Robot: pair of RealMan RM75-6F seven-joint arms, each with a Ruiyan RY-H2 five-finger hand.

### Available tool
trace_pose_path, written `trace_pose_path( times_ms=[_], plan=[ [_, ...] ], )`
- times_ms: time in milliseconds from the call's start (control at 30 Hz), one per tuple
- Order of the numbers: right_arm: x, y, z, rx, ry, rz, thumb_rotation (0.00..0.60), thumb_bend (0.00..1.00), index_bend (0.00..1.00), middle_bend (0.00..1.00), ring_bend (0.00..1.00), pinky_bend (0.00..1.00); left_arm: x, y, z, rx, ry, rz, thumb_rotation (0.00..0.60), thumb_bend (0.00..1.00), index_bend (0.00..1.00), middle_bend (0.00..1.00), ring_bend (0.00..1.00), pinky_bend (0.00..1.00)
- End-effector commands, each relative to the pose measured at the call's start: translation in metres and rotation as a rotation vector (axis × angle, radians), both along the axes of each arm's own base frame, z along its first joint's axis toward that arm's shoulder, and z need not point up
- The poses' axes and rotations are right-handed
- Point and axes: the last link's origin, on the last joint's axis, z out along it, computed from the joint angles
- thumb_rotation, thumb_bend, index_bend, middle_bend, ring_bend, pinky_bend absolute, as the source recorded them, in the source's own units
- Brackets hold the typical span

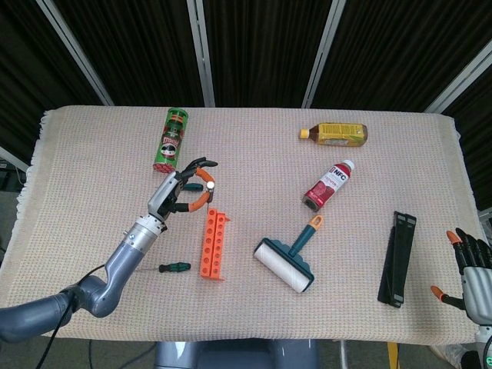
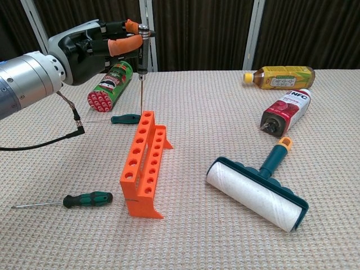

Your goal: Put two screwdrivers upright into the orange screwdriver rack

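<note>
The left hand [image 2: 93,48] pinches a dark-handled screwdriver [image 2: 143,53] upright, its tip at the far end of the orange screwdriver rack [image 2: 145,160]. 2 green-handled screwdrivers lie on the cloth, one [image 2: 84,199] near the rack's front. The right hand [image 1: 470,273] hangs with fingers spread, holding nothing.

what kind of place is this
Probably a robot test table rather than a workshop: a cloth-covered table before dark curtains, with an orange rack, bottles and a lint roller scattered as props.
</note>
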Motion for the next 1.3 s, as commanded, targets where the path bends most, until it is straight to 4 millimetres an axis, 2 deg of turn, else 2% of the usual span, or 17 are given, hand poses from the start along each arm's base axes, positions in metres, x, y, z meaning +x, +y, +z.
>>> trace_pose_path(
  times_ms=[33, 733, 1300],
  plan=[
    [0.000, 0.000, 0.000, 0.001, 0.001, -0.001, 0.600, 0.00, 0.00, 0.00, 0.00, 0.00, 0.001, 0.000, 0.001, -0.003, -0.004, 0.000, 0.600, 0.50, 0.59, 0.17, 0.00, 0.02],
    [-0.002, -0.002, 0.000, 0.002, -0.003, -0.006, 0.600, 0.00, 0.00, 0.00, 0.00, 0.00, 0.010, 0.003, 0.005, -0.005, -0.001, -0.017, 0.600, 0.50, 0.59, 0.17, 0.00, 0.02],
    [-0.003, -0.001, 0.000, 0.002, -0.004, -0.008, 0.600, 0.00, 0.00, 0.00, 0.00, 0.00, -0.001, 0.004, -0.005, -0.018, 0.050, 0.010, 0.600, 0.50, 0.59, 0.17, 0.00, 0.03]
  ],
)
